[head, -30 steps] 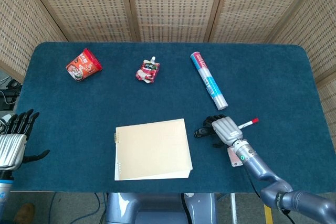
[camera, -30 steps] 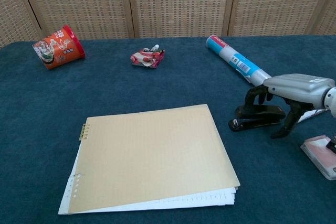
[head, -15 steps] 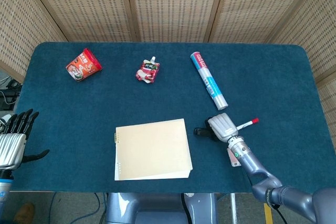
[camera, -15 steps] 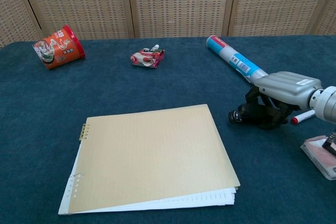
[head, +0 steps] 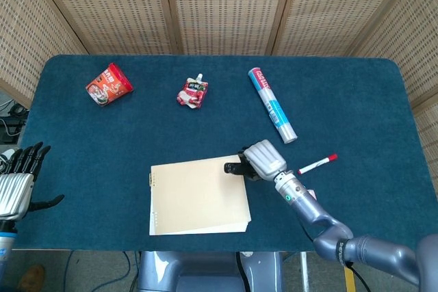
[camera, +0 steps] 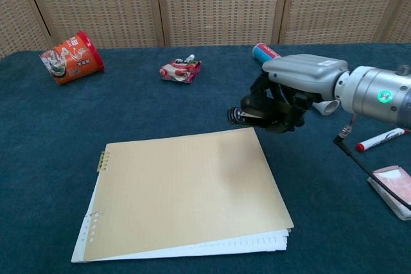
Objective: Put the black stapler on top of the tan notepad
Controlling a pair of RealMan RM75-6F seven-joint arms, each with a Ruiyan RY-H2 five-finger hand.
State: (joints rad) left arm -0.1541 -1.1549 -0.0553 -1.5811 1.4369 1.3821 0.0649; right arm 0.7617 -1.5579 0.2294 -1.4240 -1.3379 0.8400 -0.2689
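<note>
Gripping black stapler point(camera: 252, 115), metallic right hand point(camera: 292, 88), prob. above flat tan notepad point(camera: 186, 190) corner.

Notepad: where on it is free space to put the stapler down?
Nearly the whole tan notepad is bare, from its ringed left edge to the front. Only its far right corner is crowded: the right hand holds the stapler above it.

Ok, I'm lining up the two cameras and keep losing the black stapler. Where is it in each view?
Head view: the black stapler is right of centre, held in the right hand at the tan notepad's upper right corner.
Chest view: the stapler is centre-right, under the right hand, just beyond the notepad's far right corner.
Shared landmark: the blue and white tube behind the hand.
</note>
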